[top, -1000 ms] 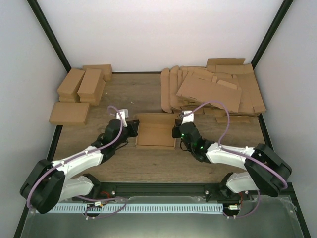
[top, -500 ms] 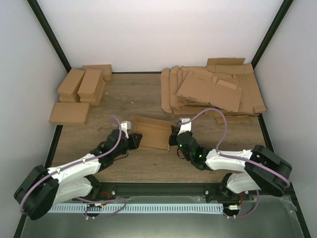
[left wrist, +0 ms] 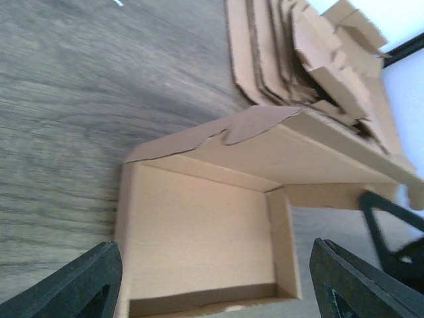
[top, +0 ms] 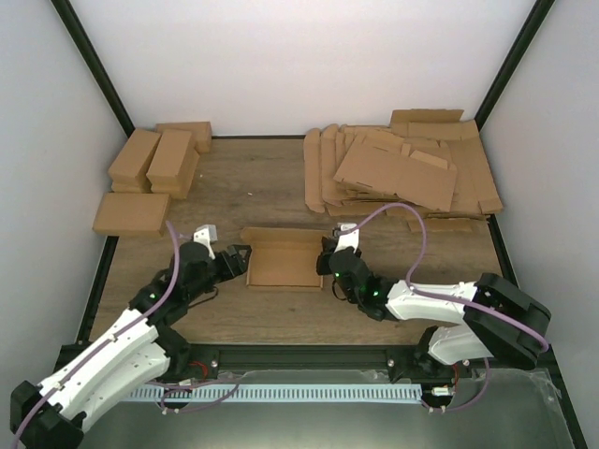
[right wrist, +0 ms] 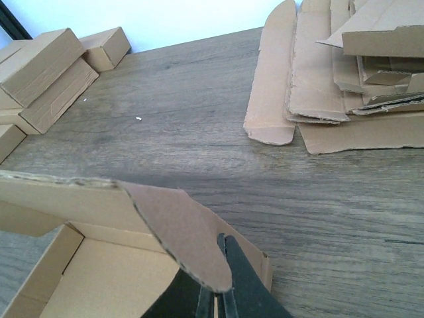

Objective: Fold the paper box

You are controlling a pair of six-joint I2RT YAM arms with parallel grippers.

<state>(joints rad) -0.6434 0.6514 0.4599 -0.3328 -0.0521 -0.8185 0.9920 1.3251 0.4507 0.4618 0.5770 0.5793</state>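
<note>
Nearest the bases, the left arm has drawn back toward the near-left since a second ago. Its left tool (top: 236, 256) now sits just beside the left end of the paper box (top: 285, 267) and no longer touches it. The left wrist view shows its fingers (left wrist: 79, 285) spread wide and released, with the open tray framed between them but apart from both.

The right tool (top: 328, 265) stays at the box's right end. In its wrist view the fingers are clenched together low down. They appear to pinch the end wall just behind a rounded flap (right wrist: 179, 232), though that flap hides the exact contact.

The box sits on the tabletop (top: 271, 182) between the two tools. Half a second ago it was skewed and tipped; now it lies square and has settled slightly nearer and to the left. It is an open tray with its side walls standing, and its far lid panel (left wrist: 318, 156) leans up over the cavity without closing it.

I judge the walls to be formed and the lid still to be brought down and tucked. The freed left tool looks placed to do that while the right one steadies the box.

Farther back, flat cardboard sheets (top: 402, 173) lie heaped on the right and brick-shaped boxes (top: 154, 159) on the left, well apart from the work.
</note>
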